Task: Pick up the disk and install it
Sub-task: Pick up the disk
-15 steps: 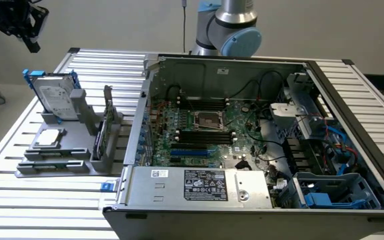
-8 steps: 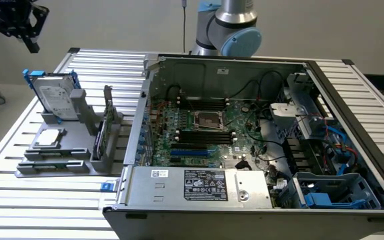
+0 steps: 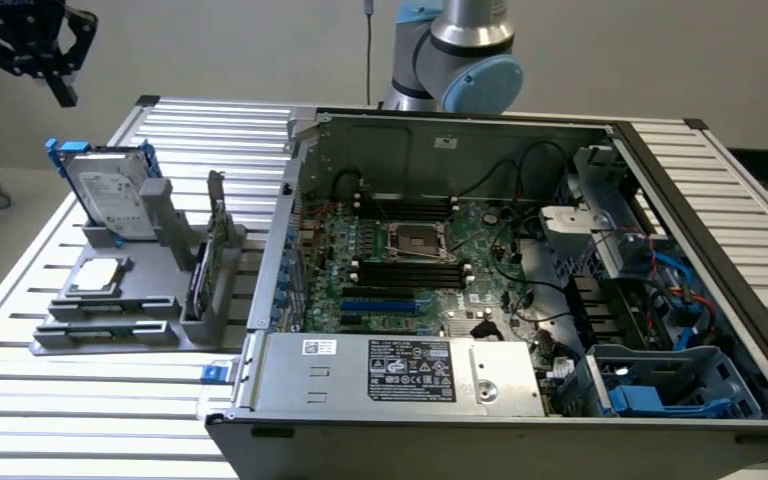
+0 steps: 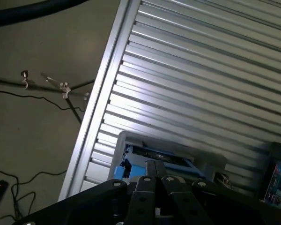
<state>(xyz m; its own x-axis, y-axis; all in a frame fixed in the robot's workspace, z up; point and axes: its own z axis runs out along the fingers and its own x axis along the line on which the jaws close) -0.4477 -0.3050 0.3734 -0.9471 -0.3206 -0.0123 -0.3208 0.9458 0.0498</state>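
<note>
- One gripper point(image 4: 157, 180), jaws shut and empty, hangs high over the table's point(image 3: 77, 410) edge on the exterior view's left.
- Disk point(image 3: 107, 195) stands upright in grey holder point(image 3: 144, 300) near that edge, untouched, well apart from gripper.
- Step: approach for the pick; nothing installed in the case point(image 3: 438, 150).
- Pick likely needs jaws opened, then lined up over disk's top edge.

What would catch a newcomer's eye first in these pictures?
The open computer case, motherboard exposed, dominates the exterior view's middle and right. At that view's left, the disk in its blue frame stands in a grey stand, with the black gripper shut and empty above it.
</note>
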